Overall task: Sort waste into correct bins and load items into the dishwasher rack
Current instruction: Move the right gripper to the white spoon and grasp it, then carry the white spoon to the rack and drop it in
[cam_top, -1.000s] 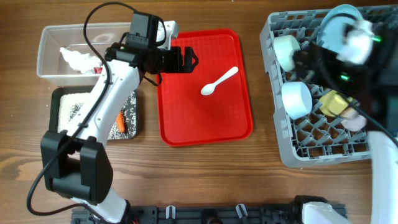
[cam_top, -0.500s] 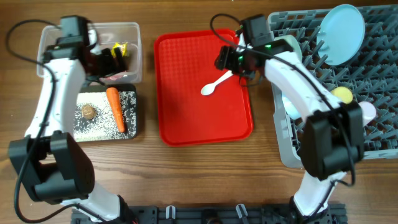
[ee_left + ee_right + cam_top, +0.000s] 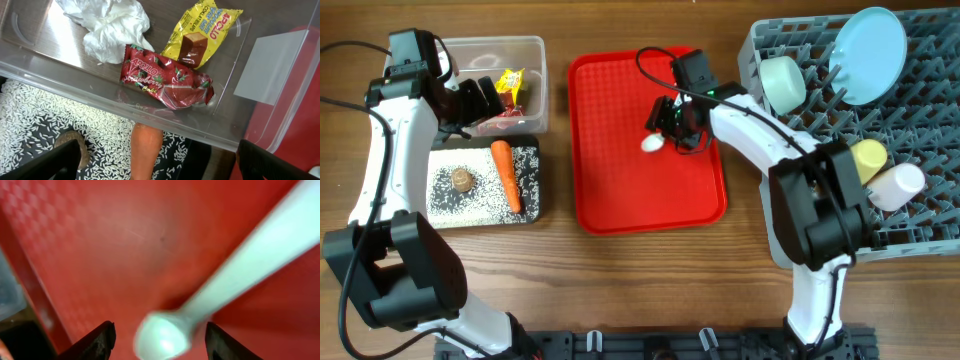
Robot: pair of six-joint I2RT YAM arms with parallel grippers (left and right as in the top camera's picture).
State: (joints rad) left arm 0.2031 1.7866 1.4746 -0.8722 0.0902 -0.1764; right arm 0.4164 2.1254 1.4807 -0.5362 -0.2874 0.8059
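The white spoon [image 3: 652,143] lies on the flat red tray [image 3: 620,170]; its bowl [image 3: 162,337] sits between my right gripper's [image 3: 160,342] open fingers, low over the tray. My left gripper [image 3: 160,167] is open and empty above the near wall of the clear tub [image 3: 420,60]. The tub holds crumpled tissue [image 3: 107,22], a red wrapper [image 3: 165,82] and a yellow wrapper [image 3: 202,35]. The black tray [image 3: 535,210] holds rice grains [image 3: 55,125], a carrot [image 3: 505,173] and a brown lump [image 3: 462,180]. The grey rack [image 3: 920,215] holds a plate [image 3: 868,55], a bowl [image 3: 783,84], a yellow cup [image 3: 869,156] and a pink cup [image 3: 897,186].
The wooden table [image 3: 660,280] shows in front of the trays. My right arm [image 3: 760,120] reaches from the rack side across the red tray's right edge. My left arm [image 3: 390,140] runs along the left of the tub and black tray.
My right gripper has come down over the spoon's bowl end. My left gripper moved left off the red tray to the tub and has since shifted little. A second bowl seen earlier is hidden.
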